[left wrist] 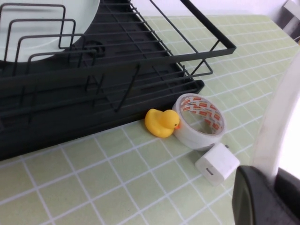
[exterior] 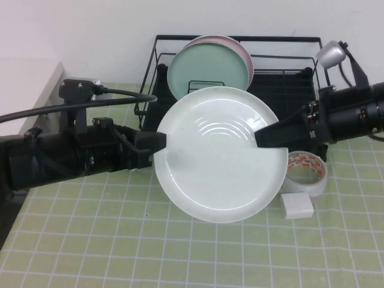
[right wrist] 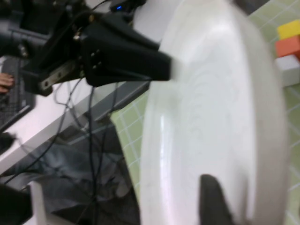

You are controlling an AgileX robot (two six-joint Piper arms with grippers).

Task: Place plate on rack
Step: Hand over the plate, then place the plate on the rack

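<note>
Worktop (exterior: 120, 240) wore a pale green grid mat; white wall behind. Rack (exterior: 288, 72) stood at 12 o'clock, holding a mint green plate (exterior: 207, 72) and a pink plate (exterior: 243, 51) upright. White plate (exterior: 219, 153) hung above the mat, in front of the rack. Left tool (exterior: 161, 143) was clamped on its rim at 9 o'clock, right tool (exterior: 259, 137) clamped at 3 o'clock. Tape roll (exterior: 307, 171), white charger (exterior: 297, 206) and rubber duck (left wrist: 161, 122) lay beside the rack.

Plate (exterior: 219, 162) before rack (exterior: 288, 78), between both tools.
</note>
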